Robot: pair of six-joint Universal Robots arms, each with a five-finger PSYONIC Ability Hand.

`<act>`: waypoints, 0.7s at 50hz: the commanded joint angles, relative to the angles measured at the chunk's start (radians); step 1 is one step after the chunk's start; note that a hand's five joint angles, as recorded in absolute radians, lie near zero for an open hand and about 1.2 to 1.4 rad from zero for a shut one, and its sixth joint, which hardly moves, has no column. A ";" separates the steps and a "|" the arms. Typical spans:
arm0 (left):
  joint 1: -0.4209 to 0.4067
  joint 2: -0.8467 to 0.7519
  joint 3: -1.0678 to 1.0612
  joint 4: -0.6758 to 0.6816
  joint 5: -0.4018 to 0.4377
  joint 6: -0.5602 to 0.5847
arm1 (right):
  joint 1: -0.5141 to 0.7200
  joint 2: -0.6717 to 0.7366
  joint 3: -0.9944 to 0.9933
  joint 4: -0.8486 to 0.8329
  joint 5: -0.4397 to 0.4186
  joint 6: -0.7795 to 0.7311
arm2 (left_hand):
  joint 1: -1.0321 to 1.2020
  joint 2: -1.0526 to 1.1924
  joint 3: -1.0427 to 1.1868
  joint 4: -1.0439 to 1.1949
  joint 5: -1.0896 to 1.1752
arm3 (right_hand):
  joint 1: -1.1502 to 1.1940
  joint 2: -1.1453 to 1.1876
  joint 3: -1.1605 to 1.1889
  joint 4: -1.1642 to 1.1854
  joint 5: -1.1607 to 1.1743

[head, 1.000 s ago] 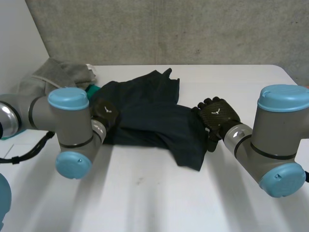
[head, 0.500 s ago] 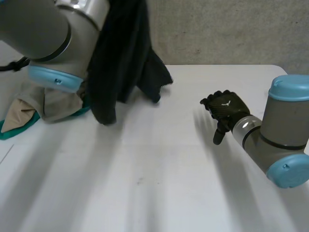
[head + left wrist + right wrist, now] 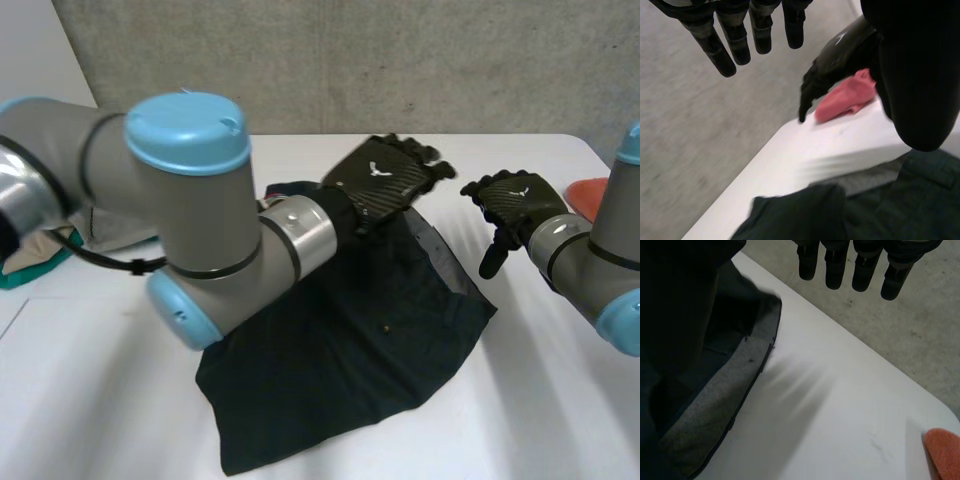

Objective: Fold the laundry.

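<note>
A dark navy garment (image 3: 340, 370) lies spread flat on the white table (image 3: 520, 400), with a grey lining showing at its far right edge (image 3: 725, 390). My left hand (image 3: 385, 180) hovers over the garment's far edge, open, with straight fingers (image 3: 740, 40) that hold nothing. My right hand (image 3: 515, 200) is just beyond the garment's far right corner. It is open too, its fingers (image 3: 855, 265) straight over bare table. In the left wrist view the right hand (image 3: 837, 55) shows past my fingertips, and the garment (image 3: 805, 215) lies below the palm.
A red cloth (image 3: 587, 190) lies at the table's right edge, beside the right hand (image 3: 943, 450). A pile of beige and teal laundry (image 3: 30, 262) sits at the far left, behind the left arm. The table's far edge (image 3: 790, 145) runs close to both hands.
Half a second ago the left hand held the garment bunched high in the air. Now the garment lies spread on the table and the left hand has let go. The right hand shifted slightly right.
</note>
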 commanded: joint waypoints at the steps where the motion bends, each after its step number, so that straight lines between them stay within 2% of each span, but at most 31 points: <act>1: -0.007 0.178 -0.252 -0.034 -0.224 0.007 | -0.004 -0.076 0.002 0.049 -0.124 -0.144 | -0.029 -0.029 -0.030 -0.026 -0.048 | -0.043 -0.029 -0.030 -0.028 -0.047; 7: -0.036 0.327 -0.515 -0.040 -0.405 0.013 | -0.028 -0.111 0.066 0.171 -0.318 -0.397 | 0.077 0.078 0.076 0.080 0.058 | -0.043 -0.029 -0.030 -0.028 -0.047; 9: -0.043 0.359 -0.589 -0.060 -0.451 0.007 | -0.034 -0.109 0.084 0.204 -0.345 -0.472 | 0.080 0.081 0.079 0.083 0.061 | -0.043 -0.029 -0.030 -0.028 -0.047; 12: -0.042 0.373 -0.664 -0.121 -0.487 0.003 | -0.051 -0.076 0.133 0.255 -0.385 -0.667 | 0.139 0.139 0.137 0.142 0.119 | 0.179 0.193 0.193 0.194 0.175; 16: -0.039 0.376 -0.737 -0.182 -0.482 -0.016 | -0.056 -0.033 0.167 0.250 -0.392 -0.796 | 0.139 0.139 0.138 0.142 0.120 | 0.285 0.299 0.299 0.301 0.282; 19: -0.031 0.375 -0.776 -0.178 -0.462 -0.034 | -0.057 0.005 0.186 0.218 -0.396 -0.841 | 0.133 0.134 0.132 0.136 0.114 | 0.306 0.320 0.320 0.321 0.303; 21: -0.025 0.375 -0.795 -0.163 -0.448 -0.037 | -0.056 0.041 0.186 0.171 -0.395 -0.853 | 0.130 0.131 0.129 0.133 0.111 | 0.402 0.416 0.416 0.417 0.399; 22: -0.025 0.375 -0.799 -0.158 -0.445 -0.039 | -0.056 0.052 0.186 0.154 -0.393 -0.852 | 0.130 0.131 0.129 0.133 0.111 | 0.458 0.472 0.472 0.473 0.455; 24: -0.027 0.373 -0.806 -0.144 -0.438 -0.045 | -0.053 0.075 0.178 0.076 -0.387 -0.841 | 0.130 0.131 0.129 0.133 0.111 | 0.859 0.873 0.873 0.874 0.856; 25: -0.027 0.375 -0.807 -0.141 -0.438 -0.043 | -0.050 0.078 0.175 0.042 -0.382 -0.830 | 0.130 0.131 0.129 0.133 0.111 | 1.151 1.165 1.165 1.167 1.148; 28: -0.040 0.373 -0.806 -0.130 -0.442 -0.043 | -0.028 0.085 0.186 -0.095 -0.335 -0.719 | 0.124 0.125 0.123 0.127 0.105 | 1.178 1.192 1.192 1.194 1.175; 29: -0.053 0.375 -0.810 -0.126 -0.447 -0.043 | -0.004 0.076 0.195 -0.147 -0.315 -0.624 | 0.101 0.102 0.100 0.104 0.082 | 1.178 1.192 1.192 1.194 1.175; 35: -0.083 0.366 -0.800 -0.104 -0.478 -0.039 | 0.045 -0.068 0.189 -0.178 -0.274 -0.315 | 0.086 0.087 0.085 0.089 0.067 | 1.178 1.192 1.192 1.194 1.175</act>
